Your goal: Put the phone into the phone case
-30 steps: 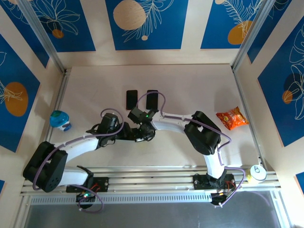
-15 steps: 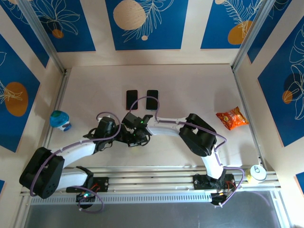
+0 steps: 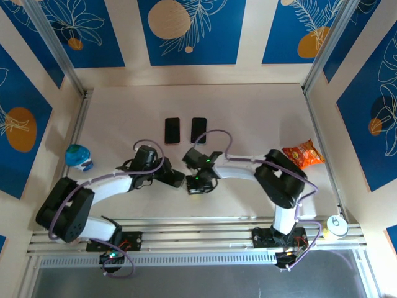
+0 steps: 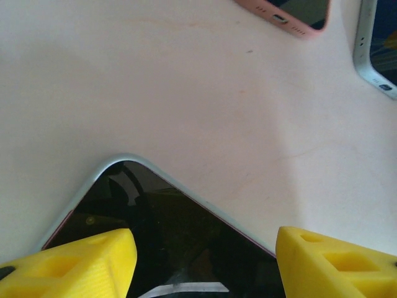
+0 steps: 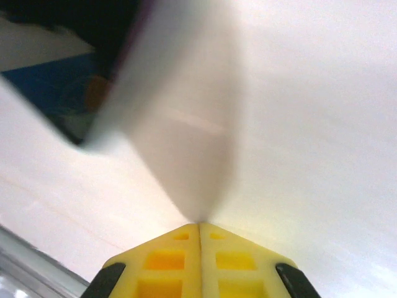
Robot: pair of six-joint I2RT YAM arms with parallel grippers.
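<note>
phone [image 4: 167, 248] face glossy black glass, rim smooth and pale, metal-like; pink case [image 4: 282, 13] at one o'clock matt; desk [image 4: 186, 93] smooth, matt; left claw [image 4: 205, 251] yellow plastic.

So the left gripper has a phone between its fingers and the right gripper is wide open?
No: the right gripper is shut, fingers pressed together, as the right wrist view shows. The left gripper is open above the phone, not holding it.
</note>
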